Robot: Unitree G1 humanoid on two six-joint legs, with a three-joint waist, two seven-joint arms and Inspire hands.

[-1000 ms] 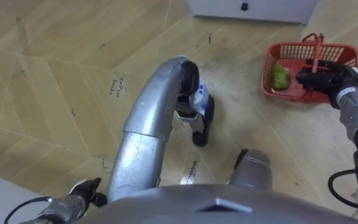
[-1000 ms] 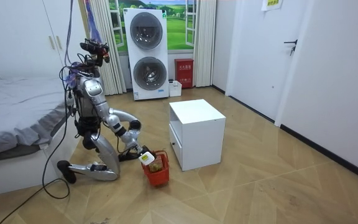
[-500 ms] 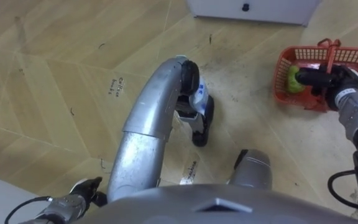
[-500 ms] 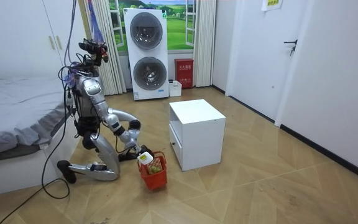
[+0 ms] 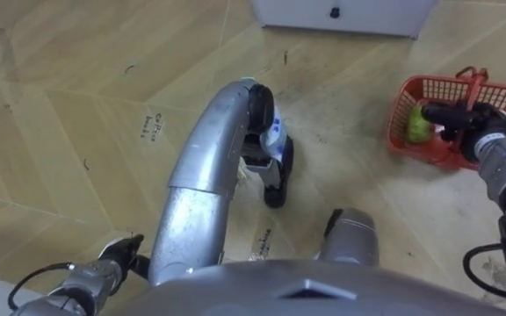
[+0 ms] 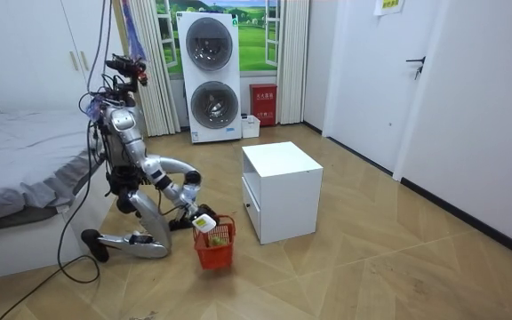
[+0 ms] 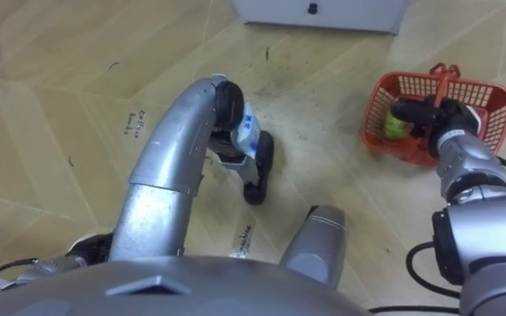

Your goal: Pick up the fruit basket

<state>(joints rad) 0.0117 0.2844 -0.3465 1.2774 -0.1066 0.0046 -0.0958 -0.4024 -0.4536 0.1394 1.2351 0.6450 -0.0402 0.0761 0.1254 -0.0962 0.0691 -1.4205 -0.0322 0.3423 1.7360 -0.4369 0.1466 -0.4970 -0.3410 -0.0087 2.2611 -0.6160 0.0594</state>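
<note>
My right hand (image 5: 466,118) is curled tight round the red handle (image 5: 473,81) of the fruit basket (image 5: 433,154), which is out at my right side near the white cabinet (image 5: 341,12). A green fruit (image 5: 419,125) sits against the basket's left wall. I am kneeling on the floor (image 5: 60,88) beside the bed (image 6: 16,151). My left hand (image 5: 112,266) is low at my left, and it is open. I cannot tell if the basket is quite upright, but the fruit is well inside it. The thin handle might slip from my hold. My hand hides part of the basket's inside, and I cannot tell if the basket touches the floor
</note>
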